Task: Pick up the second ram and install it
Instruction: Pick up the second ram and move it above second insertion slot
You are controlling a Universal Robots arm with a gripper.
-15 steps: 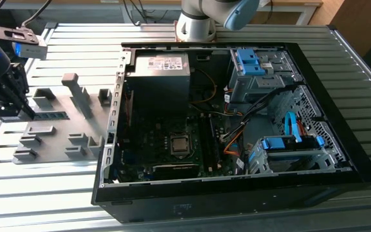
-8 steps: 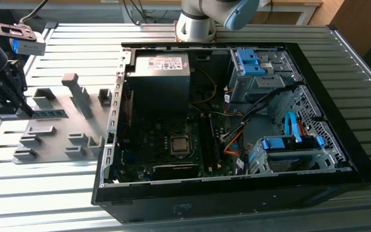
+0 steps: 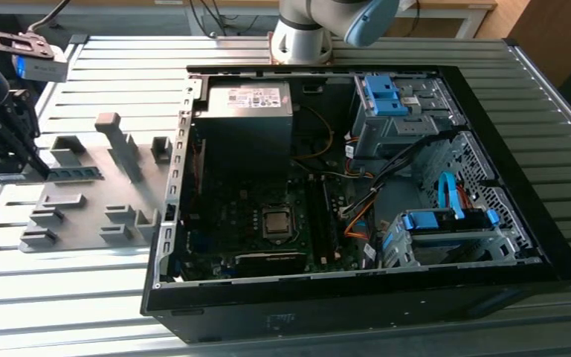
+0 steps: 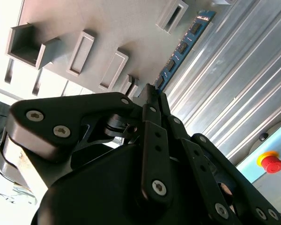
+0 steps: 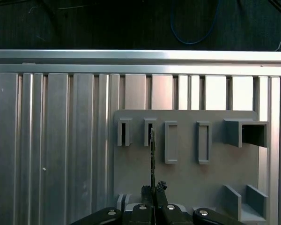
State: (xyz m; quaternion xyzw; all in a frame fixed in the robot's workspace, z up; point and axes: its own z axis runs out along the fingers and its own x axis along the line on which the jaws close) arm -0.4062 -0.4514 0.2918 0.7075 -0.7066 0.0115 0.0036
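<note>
- Exterior view: at the exterior view's left, the gripper is seen over the grey slotted holder, fingers pressed together on one end of the second ram. An open computer case stands just beside the holder on the slatted table.
- Second wrist view: the blue stick (chips in a row) is seen along the holder's edge, its near end hidden by the gripper's black body. A red button is seen on the table's far side.
- First wrist view: the ram is shown edge-on, clamped, with its far end at a holder slot.
</note>
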